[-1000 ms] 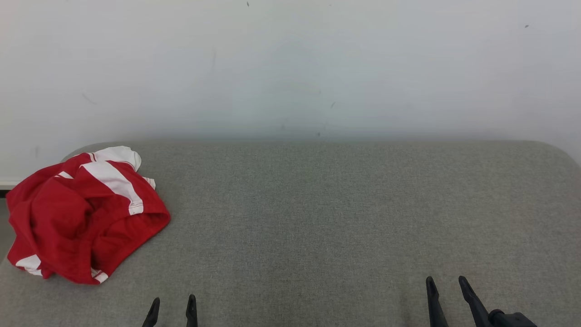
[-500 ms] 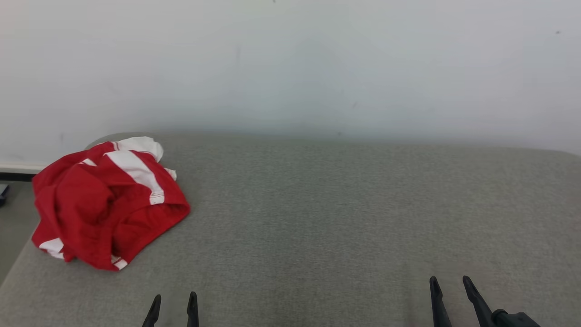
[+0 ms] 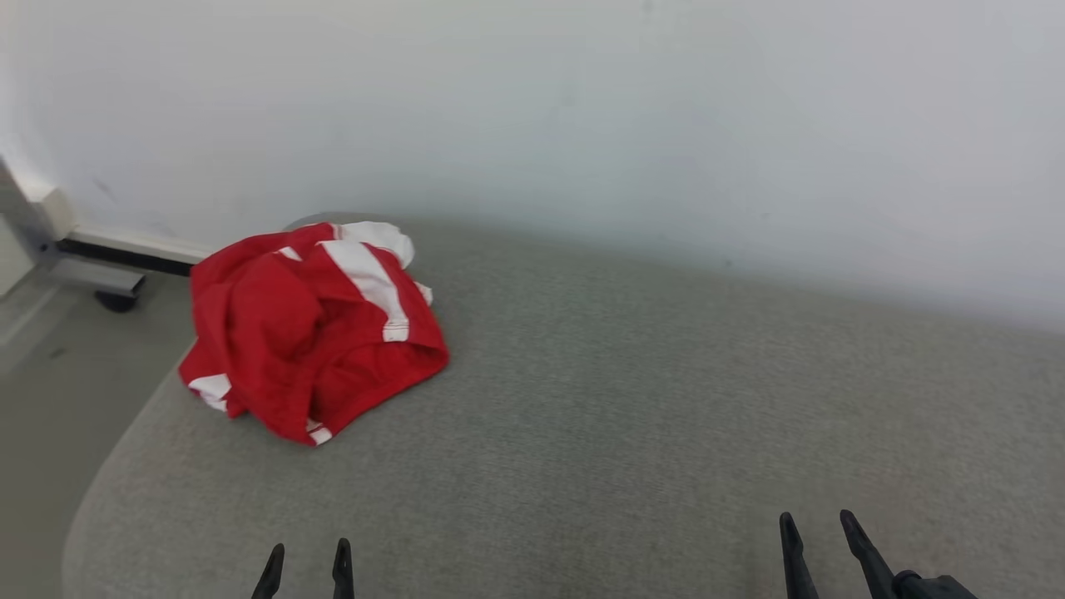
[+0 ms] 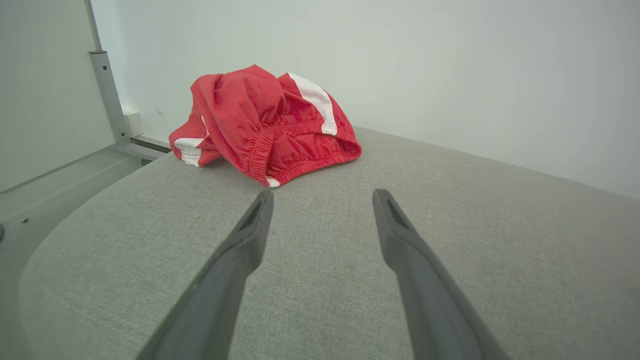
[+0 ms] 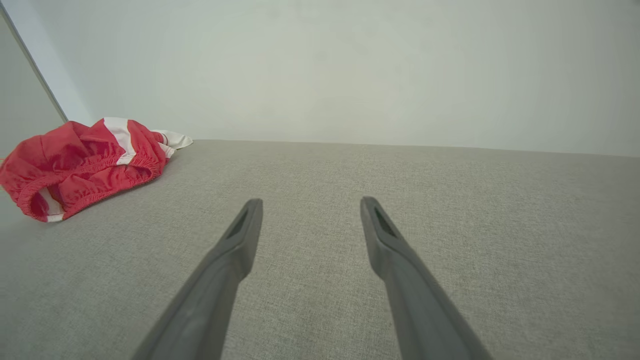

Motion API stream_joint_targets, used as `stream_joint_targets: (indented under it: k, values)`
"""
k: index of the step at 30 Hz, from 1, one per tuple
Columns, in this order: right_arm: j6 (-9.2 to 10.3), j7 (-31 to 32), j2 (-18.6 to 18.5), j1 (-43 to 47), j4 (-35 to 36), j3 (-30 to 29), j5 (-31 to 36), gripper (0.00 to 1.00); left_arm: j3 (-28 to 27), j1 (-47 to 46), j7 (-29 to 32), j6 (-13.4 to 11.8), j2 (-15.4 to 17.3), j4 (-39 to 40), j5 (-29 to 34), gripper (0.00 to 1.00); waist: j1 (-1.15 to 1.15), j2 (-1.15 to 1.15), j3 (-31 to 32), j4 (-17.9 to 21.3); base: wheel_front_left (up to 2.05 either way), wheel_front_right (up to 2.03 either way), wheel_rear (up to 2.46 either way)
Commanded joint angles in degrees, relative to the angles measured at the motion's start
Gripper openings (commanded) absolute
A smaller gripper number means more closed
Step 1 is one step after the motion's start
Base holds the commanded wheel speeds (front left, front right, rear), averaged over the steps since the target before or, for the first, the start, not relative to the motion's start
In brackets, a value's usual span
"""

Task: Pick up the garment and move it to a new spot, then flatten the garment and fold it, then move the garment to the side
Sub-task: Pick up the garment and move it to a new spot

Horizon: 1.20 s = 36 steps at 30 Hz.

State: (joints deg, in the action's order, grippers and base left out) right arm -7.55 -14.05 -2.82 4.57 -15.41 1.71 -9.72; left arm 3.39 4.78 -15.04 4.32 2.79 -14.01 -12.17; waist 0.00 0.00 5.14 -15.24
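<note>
A crumpled red garment with white stripes [image 3: 308, 329] lies in a heap at the far left corner of the grey padded table [image 3: 649, 399]. In the left wrist view the garment [image 4: 265, 125] sits ahead and slightly left of my fingers, its elastic waistband facing me. From the right wrist the garment [image 5: 82, 162] appears far off to the left. My left gripper [image 3: 306, 553] is open near the table's front edge, well short of the cloth. My right gripper [image 3: 815, 526] is open at the lower right, holding nothing.
A white wall [image 3: 582, 125] runs close behind the table. To the left, past the table's rounded edge, lie the floor [image 3: 58, 391] and a pale metal frame with a dark caster [image 3: 116, 299]. The middle and right of the table are bare fabric.
The head camera has turned left, so the whole scene has slid right and the floor and frame have come into view. The garment holds its place, but both grippers have moved a short way at the same height.
</note>
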Motion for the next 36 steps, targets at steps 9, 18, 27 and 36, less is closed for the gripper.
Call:
stream_joint_targets:
  k: [9,18,27,36]
  values:
    - [0.12,0.14,-0.12,-0.37,-0.18,1.69,0.70,1.00,-1.57,1.26,-0.21,0.49,0.18,0.30,1.40,1.00,0.00,0.00,1.12,-8.35,0.00,0.00,0.00]
    - [0.12,0.10,-0.13,-1.76,-0.69,3.30,0.10,1.00,-3.13,1.19,-0.21,0.29,0.18,1.26,1.07,1.00,0.00,0.00,0.44,-10.80,0.00,0.00,0.00]
    - [0.12,-0.11,-0.13,-3.53,-1.74,4.09,-0.05,1.00,-3.90,1.46,-0.21,-0.39,0.17,2.29,0.40,1.00,0.00,0.00,-0.53,-11.63,0.00,0.00,0.00]
    - [0.12,-0.08,-0.12,-4.39,-2.25,3.88,0.20,1.00,-3.73,-1.62,-0.21,-0.82,0.16,-0.10,-1.31,1.00,0.00,0.00,-1.51,-12.34,0.00,0.00,0.00]
